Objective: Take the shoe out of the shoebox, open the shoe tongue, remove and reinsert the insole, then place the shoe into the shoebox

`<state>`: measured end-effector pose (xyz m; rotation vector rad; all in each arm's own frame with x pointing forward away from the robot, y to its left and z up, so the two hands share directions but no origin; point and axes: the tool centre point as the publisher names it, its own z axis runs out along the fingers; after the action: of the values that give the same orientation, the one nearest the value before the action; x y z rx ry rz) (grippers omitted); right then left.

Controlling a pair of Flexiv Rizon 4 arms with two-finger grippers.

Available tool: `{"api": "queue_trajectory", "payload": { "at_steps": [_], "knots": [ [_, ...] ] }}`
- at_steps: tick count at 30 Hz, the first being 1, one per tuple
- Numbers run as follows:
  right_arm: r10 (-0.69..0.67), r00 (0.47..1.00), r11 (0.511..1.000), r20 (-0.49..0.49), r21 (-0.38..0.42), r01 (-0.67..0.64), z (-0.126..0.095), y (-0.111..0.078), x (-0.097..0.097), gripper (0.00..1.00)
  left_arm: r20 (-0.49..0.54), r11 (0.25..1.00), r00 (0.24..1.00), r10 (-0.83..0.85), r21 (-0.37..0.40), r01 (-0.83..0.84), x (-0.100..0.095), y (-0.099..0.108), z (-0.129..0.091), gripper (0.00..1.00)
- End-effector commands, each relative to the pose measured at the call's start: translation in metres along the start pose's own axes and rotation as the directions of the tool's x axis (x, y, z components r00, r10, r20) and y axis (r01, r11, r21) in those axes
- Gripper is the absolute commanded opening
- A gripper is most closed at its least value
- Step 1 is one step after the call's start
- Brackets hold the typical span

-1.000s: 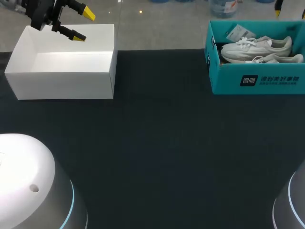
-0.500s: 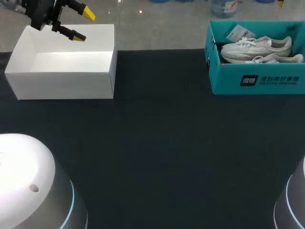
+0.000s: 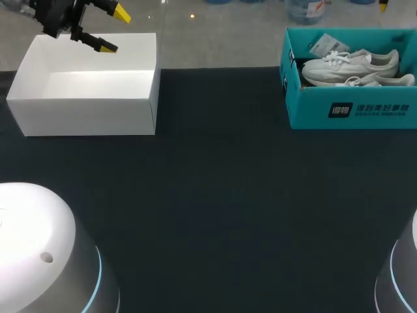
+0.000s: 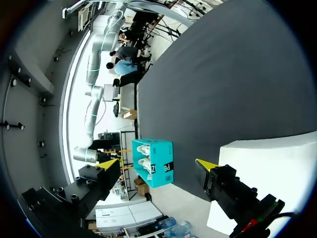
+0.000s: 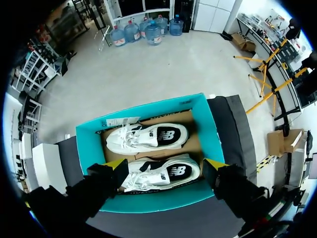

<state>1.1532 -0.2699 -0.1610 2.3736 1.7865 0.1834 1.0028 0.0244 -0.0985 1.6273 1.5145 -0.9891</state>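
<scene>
Lifting slightly since a second ago, the left gripper is drawing a little farther up and back over the open white box, while the one yellow tip of the right arm showing in the head view is sitting higher at the frame's edge than before; nothing else on the dark table is shifting. The left gripper is hanging with its fingers spread wide and gripping nothing, a corner of the white box lying just under one finger. The right gripper is hovering above the teal shoebox, its fingers likewise standing far apart and empty. Both white sneakers are sitting upright inside that shoebox: the nearer sneaker is resting below the gap between the right gripper's tips, apart from them, and the second sneaker is lying just ahead of it, beside a paper tag. Seen from the left wrist, the shoebox is sitting well ahead of the left gripper, across the table.
</scene>
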Motion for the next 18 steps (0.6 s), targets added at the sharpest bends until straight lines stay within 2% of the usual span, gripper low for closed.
{"api": "queue_trajectory", "payload": {
  "at_steps": [1, 5, 7, 11, 13, 14, 15, 18],
  "knots": [
    [-0.011, 1.000, 1.000, 0.013, 0.002, 0.011, -0.009, -0.014, 0.010, 1.00, 0.031, 0.892, 0.926, -0.376, -0.257, 0.371, -0.018, 0.002, 0.002, 1.00],
    [-0.047, 0.997, 0.999, 0.057, 0.027, 0.046, -0.011, -0.029, 0.019, 1.00, 0.139, 0.722, 0.793, -0.594, -0.344, 0.601, -0.020, 0.005, 0.001, 1.00],
    [-0.071, 0.994, 0.997, 0.080, 0.033, 0.069, -0.011, -0.039, 0.024, 1.00, 0.224, 0.604, 0.695, -0.683, -0.362, 0.710, -0.019, 0.008, -0.001, 1.00],
    [-0.106, 0.992, 0.994, 0.071, 0.040, 0.104, -0.010, -0.061, 0.031, 1.00, 0.368, 0.410, 0.568, -0.736, -0.424, 0.807, -0.014, 0.008, -0.004, 1.00],
    [-0.120, 0.991, 0.992, 0.066, 0.047, 0.117, -0.008, -0.073, 0.034, 1.00, 0.404, 0.357, 0.535, -0.742, -0.437, 0.825, -0.012, 0.008, -0.005, 1.00],
    [-0.125, 0.991, 0.991, 0.053, 0.048, 0.122, -0.008, -0.079, 0.035, 1.00, 0.419, 0.344, 0.543, -0.728, -0.461, 0.818, -0.011, 0.008, -0.005, 1.00],
    [-0.133, 0.990, 0.990, 0.036, 0.052, 0.131, -0.007, -0.083, 0.036, 1.00, 0.404, 0.390, 0.594, -0.696, -0.482, 0.785, -0.010, 0.008, -0.005, 1.00],
    [-0.108, 0.994, 0.993, 0.032, 0.050, 0.106, -0.006, -0.090, 0.036, 1.00, 0.404, 0.390, 0.594, -0.696, -0.482, 0.785, -0.010, 0.008, -0.005, 1.00]
  ]
}}
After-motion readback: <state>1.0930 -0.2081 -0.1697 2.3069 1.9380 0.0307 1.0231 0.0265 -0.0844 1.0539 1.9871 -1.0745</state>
